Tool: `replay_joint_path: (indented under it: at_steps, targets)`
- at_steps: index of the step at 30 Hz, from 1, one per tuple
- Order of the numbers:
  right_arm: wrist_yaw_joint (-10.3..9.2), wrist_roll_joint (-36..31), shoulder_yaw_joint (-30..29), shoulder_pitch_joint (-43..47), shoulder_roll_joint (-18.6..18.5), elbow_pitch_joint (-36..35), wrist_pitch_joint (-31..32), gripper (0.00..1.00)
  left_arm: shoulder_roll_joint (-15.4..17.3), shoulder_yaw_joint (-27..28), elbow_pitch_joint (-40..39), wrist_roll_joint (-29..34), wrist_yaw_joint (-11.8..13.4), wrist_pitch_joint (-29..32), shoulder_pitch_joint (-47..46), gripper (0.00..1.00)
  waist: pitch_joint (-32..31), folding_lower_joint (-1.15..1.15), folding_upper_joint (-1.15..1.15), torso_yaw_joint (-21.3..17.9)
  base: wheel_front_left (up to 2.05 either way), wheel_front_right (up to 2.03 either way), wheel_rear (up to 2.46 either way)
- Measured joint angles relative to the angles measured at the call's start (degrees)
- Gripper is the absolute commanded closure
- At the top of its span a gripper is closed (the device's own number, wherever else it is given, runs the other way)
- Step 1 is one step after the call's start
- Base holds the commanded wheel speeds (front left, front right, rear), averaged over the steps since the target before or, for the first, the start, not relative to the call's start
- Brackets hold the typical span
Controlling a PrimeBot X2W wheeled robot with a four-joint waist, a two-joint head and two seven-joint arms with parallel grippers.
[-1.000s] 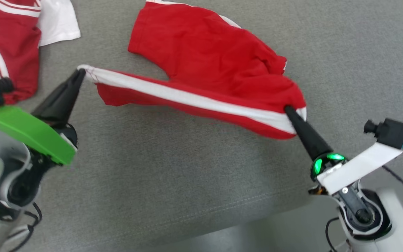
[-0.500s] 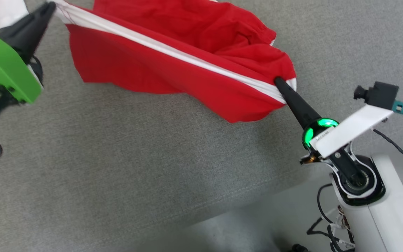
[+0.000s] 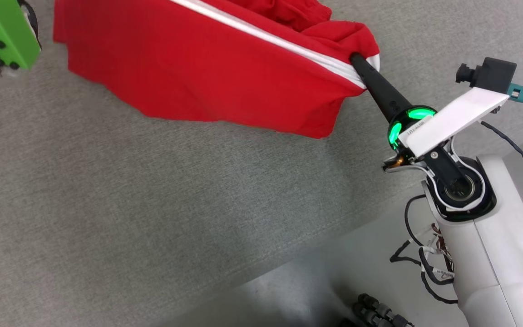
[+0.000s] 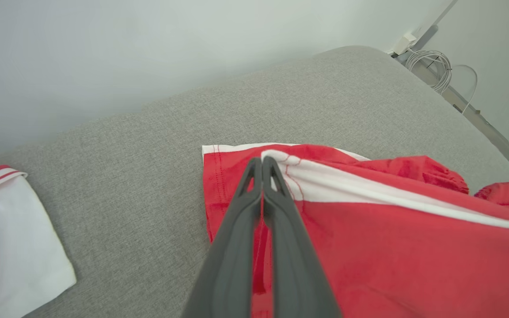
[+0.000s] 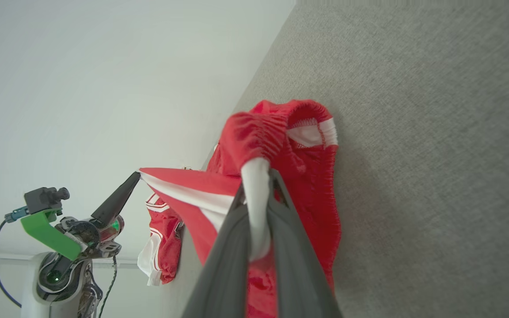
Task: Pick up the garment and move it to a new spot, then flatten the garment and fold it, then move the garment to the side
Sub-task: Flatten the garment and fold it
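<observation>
Right claw (image 3: 356,59): fingers almost together, pinching the garment (image 3: 189,68) at its elastic waistband, where the white side stripe ends. In the right wrist view we see the white strip running down between the two fingers.

Left claw (image 4: 262,162): fingers pressed together, tips nipping the hem corner of one leg, at the other end of the same stripe.

We note the red cloth stretched between the two claws, the stripe taut from one to the other and the rest of the leg drooping from that line. Below both claws is the grey padded surface (image 3: 152,204). We cannot tell whether the garment's lower edge rests on it or hangs just clear.

The bunched waistband sits just beyond the right claw's tips. A second hem lies on the grey just beyond the left claw's tips.

A second red-and-white garment (image 4: 11,238) lies on the same surface, left of the left claw in its wrist view and well apart from it. A coiled white cable (image 4: 431,66) is far ahead and right of that claw, past the surface edge.
</observation>
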Motion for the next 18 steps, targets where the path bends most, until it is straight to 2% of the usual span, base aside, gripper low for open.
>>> replay_joint_path:
  at_steps: [8, 18]
  targets:
    - [0.05, 1.1, 1.1, -2.5, 0.7, 4.0, -1.1, 1.0, -2.9, -1.1, 3.8, 2.9, 0.0, 3.6, -5.9, 1.0, 0.9, 0.0, 0.0, -2.2, 0.0, 0.0, 0.0]
    - [0.58, 1.9, 2.7, -9.2, 0.7, 7.4, -4.7, 1.0, -5.0, -1.8, 8.9, 6.1, 0.0, 6.1, -12.2, 1.0, 2.7, 0.0, 0.0, -3.9, 0.0, 0.0, 0.0]
